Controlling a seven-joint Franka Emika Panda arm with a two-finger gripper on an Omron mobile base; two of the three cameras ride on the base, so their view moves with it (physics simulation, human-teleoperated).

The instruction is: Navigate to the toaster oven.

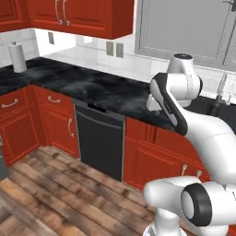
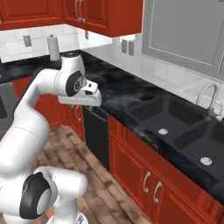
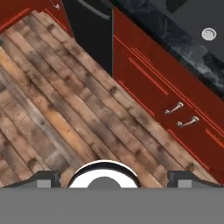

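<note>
left base view has the black counter (image 1: 92,87), dishwasher (image 1: 99,138) and paper towel roll (image 1: 18,57), no toaster oven; gripper (image 3: 111,179) empty, tips spread. best drive on along the counter, arm tucked.

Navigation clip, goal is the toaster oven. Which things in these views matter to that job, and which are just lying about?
Job in hand:
- wood floor, the base's path
- fingers, apart, holding nothing

Just lying about:
- paper towel roll
- dishwasher
- sink
- faucet
- black counter
- red cabinets
</note>
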